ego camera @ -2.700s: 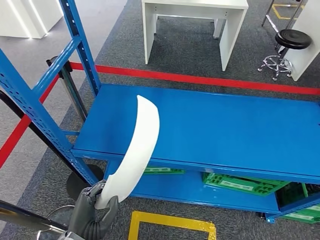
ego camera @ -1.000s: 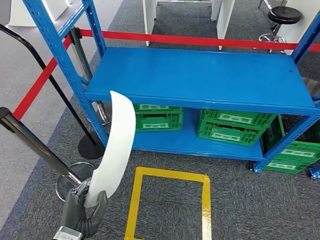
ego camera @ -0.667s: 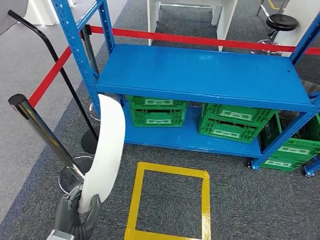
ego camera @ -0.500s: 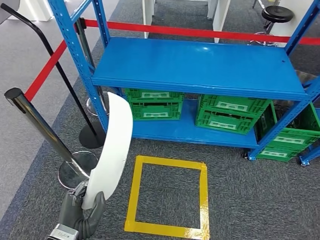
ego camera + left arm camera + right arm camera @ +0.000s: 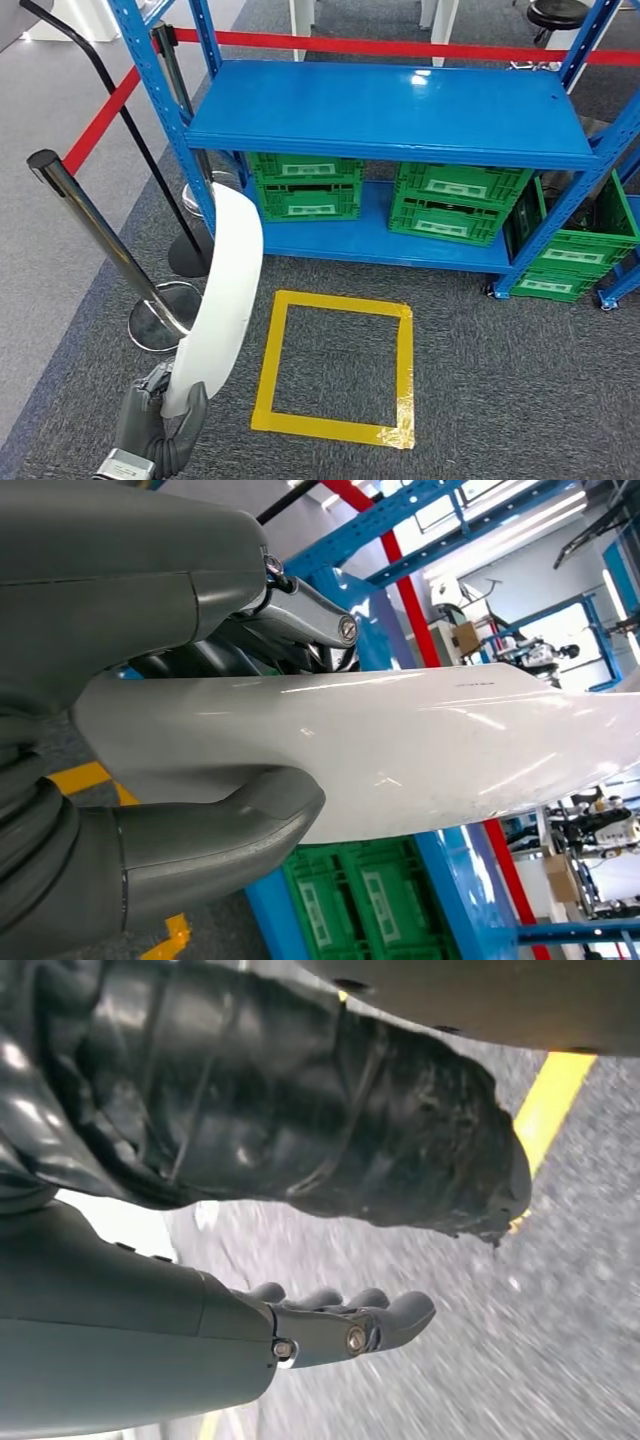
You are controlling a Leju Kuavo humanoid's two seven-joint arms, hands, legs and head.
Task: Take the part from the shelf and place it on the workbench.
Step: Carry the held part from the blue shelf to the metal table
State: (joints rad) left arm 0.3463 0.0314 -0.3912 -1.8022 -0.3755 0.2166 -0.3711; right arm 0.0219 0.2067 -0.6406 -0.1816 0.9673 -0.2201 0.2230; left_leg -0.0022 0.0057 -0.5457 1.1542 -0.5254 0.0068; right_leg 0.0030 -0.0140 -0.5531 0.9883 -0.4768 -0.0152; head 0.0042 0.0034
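Observation:
My left hand (image 5: 160, 425) grips the lower end of a long curved white part (image 5: 222, 290), which stands up from it at the lower left of the head view. The left wrist view shows the same white part (image 5: 423, 745) clamped between the thumb (image 5: 219, 830) and the fingers of my left hand (image 5: 151, 740). The blue shelf (image 5: 392, 110) stands ahead with its top board bare. My right hand (image 5: 332, 1325) hangs over the grey carpet with its fingers extended and nothing in it.
Green crates (image 5: 453, 200) sit on the shelf's lower board and beside it at right. A yellow taped square (image 5: 336, 365) marks the carpet in front. A chrome barrier post (image 5: 98, 235) with a round base stands at left, and red tape (image 5: 377, 47) runs behind the shelf.
The whole scene has shifted: the camera has backed away from the shelf, so the shelf looks farther and the yellow square has come into view. My left hand keeps hold of the white part.

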